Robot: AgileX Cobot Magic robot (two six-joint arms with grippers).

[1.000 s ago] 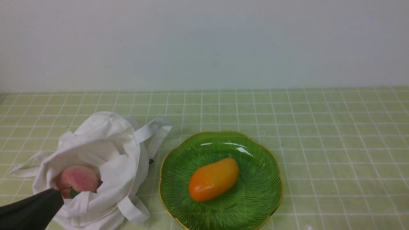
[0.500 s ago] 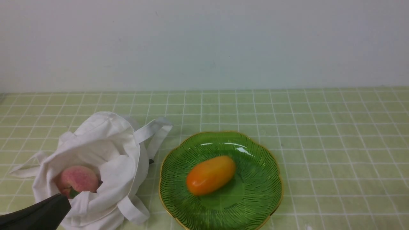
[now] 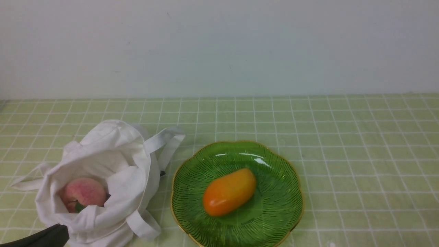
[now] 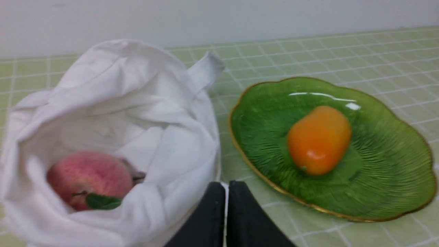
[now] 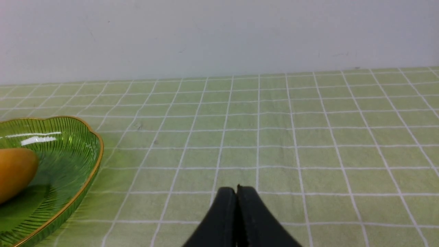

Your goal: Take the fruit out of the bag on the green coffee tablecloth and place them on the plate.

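The orange-yellow mango (image 3: 229, 192) lies in the green glass plate (image 3: 284, 171); it also shows in the left wrist view (image 4: 318, 139) and at the edge of the right wrist view (image 5: 13, 171). The pink peach (image 3: 84, 192) with a green leaf sits inside the open white bag (image 3: 127, 151), also seen in the left wrist view (image 4: 87, 178). My left gripper (image 4: 226, 187) is shut and empty, well above the table at the bag's near edge; its tip shows in the front view (image 3: 58, 233). My right gripper (image 5: 236, 190) is shut and empty over bare cloth, right of the plate.
The green checked tablecloth (image 3: 360, 154) covers the whole table up to a pale wall at the back. The bag's strap handles (image 3: 164, 139) lie toward the plate. The plate's rim (image 5: 97, 151) is to one side of my right gripper.
My left gripper has moved down a little, still at the bag's near edge. The mango has rocked a little in the plate and settled.
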